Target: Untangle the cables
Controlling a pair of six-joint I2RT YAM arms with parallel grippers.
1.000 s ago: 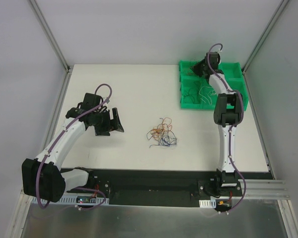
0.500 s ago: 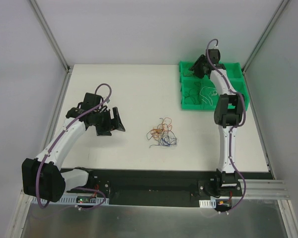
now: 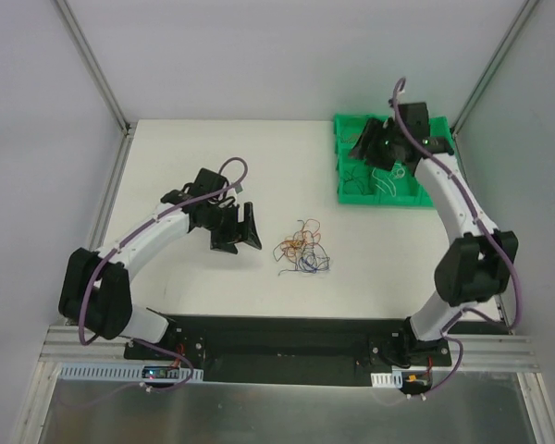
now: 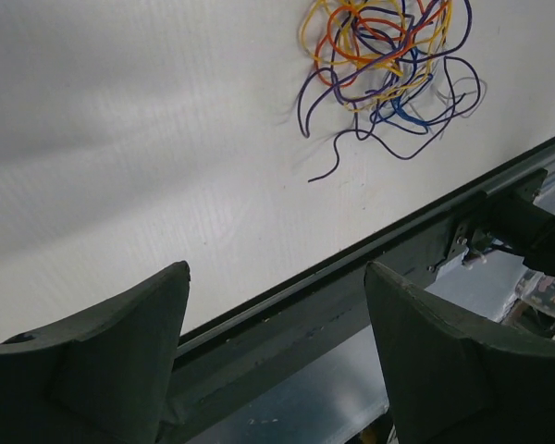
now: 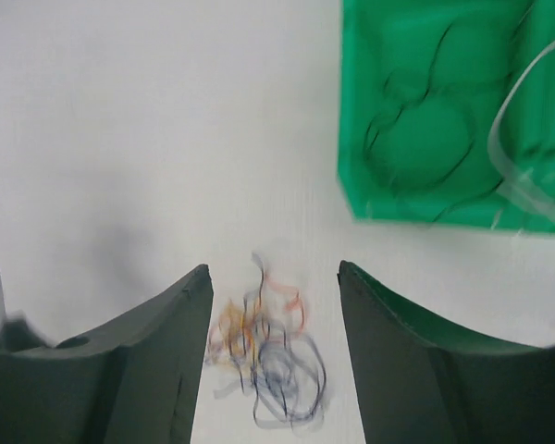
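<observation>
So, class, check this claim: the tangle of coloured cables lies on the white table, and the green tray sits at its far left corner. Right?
One slip: the green tray sits at the far right corner, as the top external view shows. The tangle of coloured cables does lie on the white table.

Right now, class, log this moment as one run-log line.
left gripper: open, empty, beside cables | right gripper: open, empty, over green bin | cables: tangled knot on table, ungripped | green bin: some strands inside

White table [image 3: 213,166], pale grey walls [image 3: 259,55], aluminium corner posts [image 3: 92,65], black rail [image 3: 287,335] along near edge, soft even light.
</observation>
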